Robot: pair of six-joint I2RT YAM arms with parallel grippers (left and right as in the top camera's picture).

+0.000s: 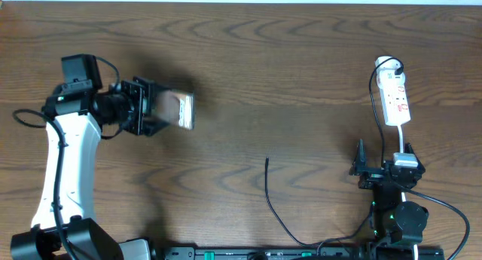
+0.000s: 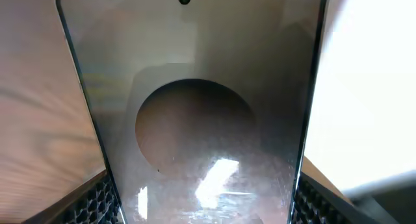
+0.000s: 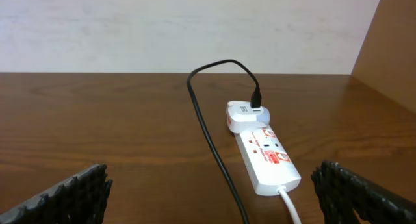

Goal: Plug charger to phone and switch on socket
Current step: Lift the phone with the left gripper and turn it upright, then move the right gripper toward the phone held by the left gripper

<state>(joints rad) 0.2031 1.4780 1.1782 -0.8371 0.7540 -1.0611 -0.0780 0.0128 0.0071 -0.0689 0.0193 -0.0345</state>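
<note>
Phone (image 1: pixel 183 111) is gripped by the left claw (image 1: pixel 160 111) over the left half of the table (image 1: pixel 248 49), well apart from everything else in the task. From the left wrist its glossy face fills nearly the whole view, with a small camera hole at the upper edge, and a ribbed finger (image 2: pixel 96 201) presses against each long side (so the claw is closed on the phone, not merely around it). The overhead view blurs the phone, so I cannot tell whether any lettering shows.

The charger cable (image 1: pixel 273 203) lies loose on the wood near the front middle, its free tip pointing toward the far edge and touching nothing. At the right side the power strip (image 3: pixel 268 160) lies flat, white with red markings, its white cord leaving the near end. A white adapter (image 3: pixel 246 115) sits at its far end with the black cable plugged into it. Whether the switch is on is too small to tell.

The right claw (image 3: pixel 218 191) faces the strip from the near side, jaws spread wide with nothing between them.
</note>
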